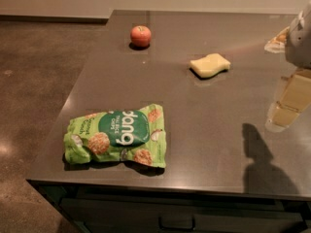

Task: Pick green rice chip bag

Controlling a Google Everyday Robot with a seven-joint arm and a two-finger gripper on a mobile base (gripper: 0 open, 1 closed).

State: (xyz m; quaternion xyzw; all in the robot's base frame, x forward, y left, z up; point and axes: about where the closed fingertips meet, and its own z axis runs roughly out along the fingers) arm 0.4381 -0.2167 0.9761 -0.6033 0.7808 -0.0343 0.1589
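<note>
The green rice chip bag (118, 136) lies flat near the front left corner of the dark counter (204, 130). It is lime green, with a dark green oval reading "dang" and pictures of round chips. My gripper (301, 38) shows as a pale grey shape with tan fingers at the right edge, above the counter's far right side. It is far from the bag and touches nothing I can see. Most of it is cut off by the frame.
A red apple (140, 36) sits at the back left of the counter. A pale yellow sponge (210, 65) lies at the back centre. The small light shape beside the gripper's grey body is one of its fingers. The counter's left edge drops to a brown floor (34, 81). A drawer handle (177, 224) shows below the front edge.
</note>
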